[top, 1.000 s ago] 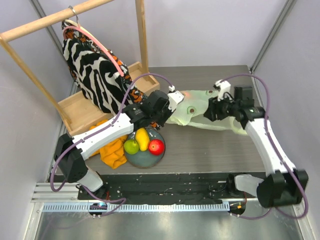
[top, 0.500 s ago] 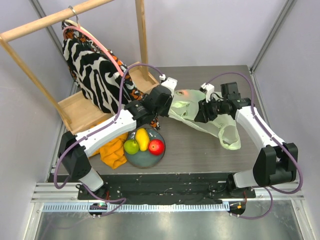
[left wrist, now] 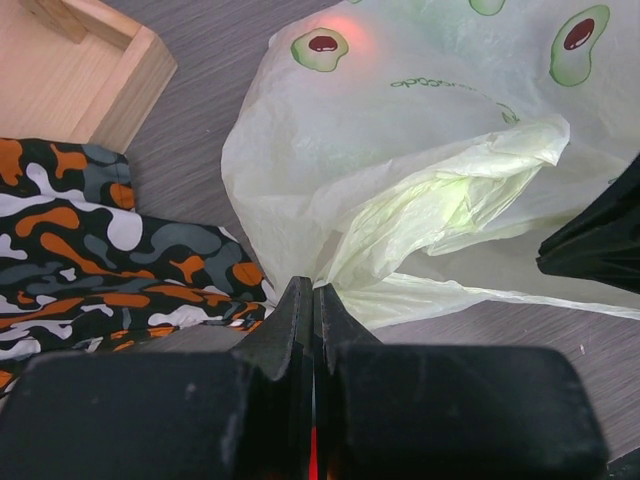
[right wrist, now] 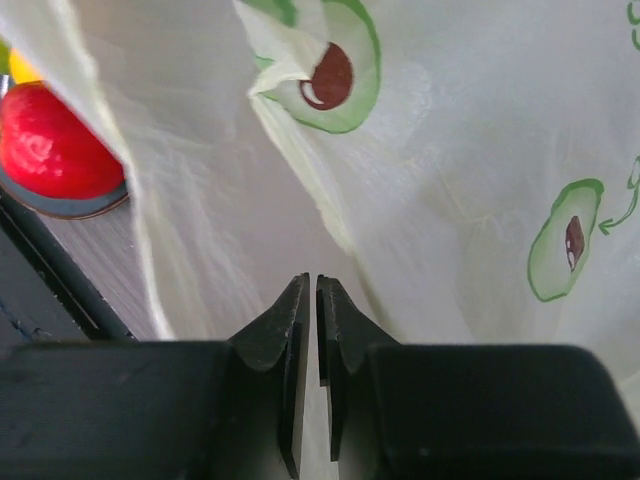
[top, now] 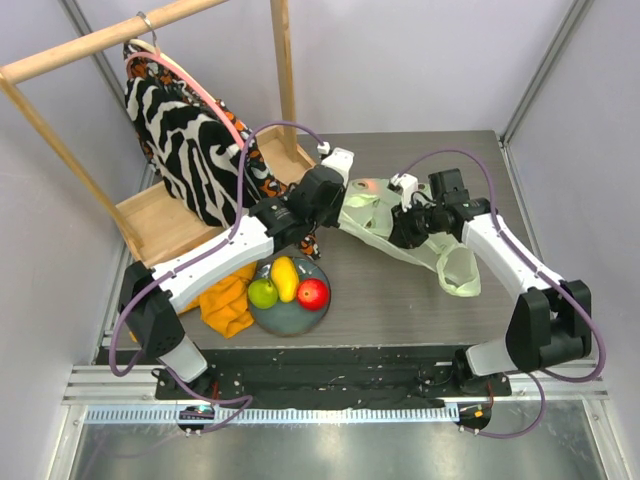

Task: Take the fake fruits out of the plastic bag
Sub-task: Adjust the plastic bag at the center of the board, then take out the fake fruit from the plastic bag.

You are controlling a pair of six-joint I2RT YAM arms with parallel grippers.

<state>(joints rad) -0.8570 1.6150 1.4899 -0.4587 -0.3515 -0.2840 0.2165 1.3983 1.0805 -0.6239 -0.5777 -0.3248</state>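
Pale-green crinkly film printed with halved avocados: the plastic bag (top: pixel 385 215), sprawled on the far middle of the dark wood-grain table (top: pixel 400 300), between the two arms. One handle loop (top: pixel 458 272) trailing toward the near right. Mostly slack and flat, with an orange-red blush (top: pixel 372 186) glowing through the film at the far edge, source not discernible

Left gripper (left wrist: pixel 312 292): jaws pressed tight together with no gap, nipping a fold at the bag's left edge, creases fanning out from the tips. Just beside it, camouflage cloth (left wrist: pixel 100 250) and a corner of the wooden tray (left wrist: pixel 90 60)

Right gripper (right wrist: pixel 310 285): jaws drawn in to a hairline slit, pale film visible through the slit and a ridge of bag passing behind and to the right of the tips. Still closing, not clamped on the film near the bag's middle

Three fake fruits (top: pixel 287 285) outside the bag, on the grey-blue plate (top: pixel 290 318) at the near left: green apple (top: pixel 262 293), yellow mango (top: pixel 285 272), red apple (top: pixel 313 293), touching in a row. Red apple and plate rim also peeking past the bag's edge in the right wrist view

Left of the plate, a rumpled orange cloth (top: pixel 225 300); farther back, a zebra-print garment (top: pixel 185 150) hanging from the wooden rack (top: pixel 90 50)
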